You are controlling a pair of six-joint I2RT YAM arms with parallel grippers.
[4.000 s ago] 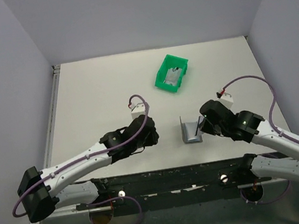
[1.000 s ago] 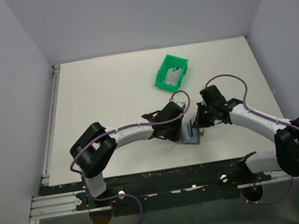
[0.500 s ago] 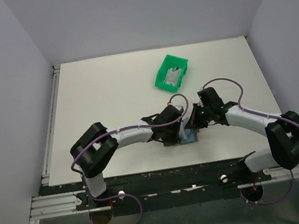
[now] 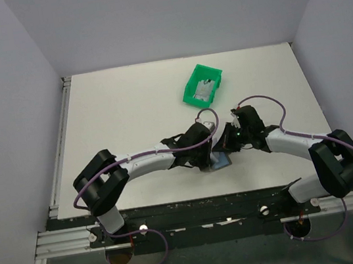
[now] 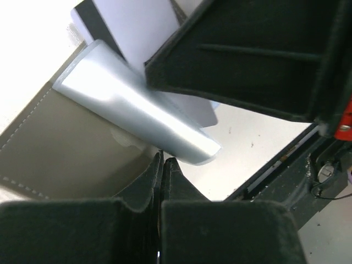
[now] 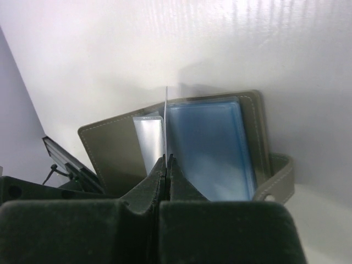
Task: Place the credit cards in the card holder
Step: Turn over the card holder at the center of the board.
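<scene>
Right wrist view: card holder [image 6: 104,148] lies open on the worktop [image 6: 192,44]. A credit card [image 6: 166,110] stands edge-on over its sleeve [image 6: 148,143], pinched in the closed right gripper [image 6: 166,159]. Left gripper [image 5: 162,163] is closed at the sleeve; grip unclear. Risk: the card misses the pocket mouth, buckles, or shoves the holder.

No readable text, numbers or logos anywhere. None legible on wallet [image 5: 66,148], card [image 5: 137,27] or green bin [image 4: 208,69].

White table [image 4: 120,107], my bases bolted at its near edge. Two things directly on it: green bin [image 4: 202,86] on the far side, right of centre, and card holder [image 4: 219,161] lying open nearer me, blue sleeves up, well apart from the bin.
</scene>
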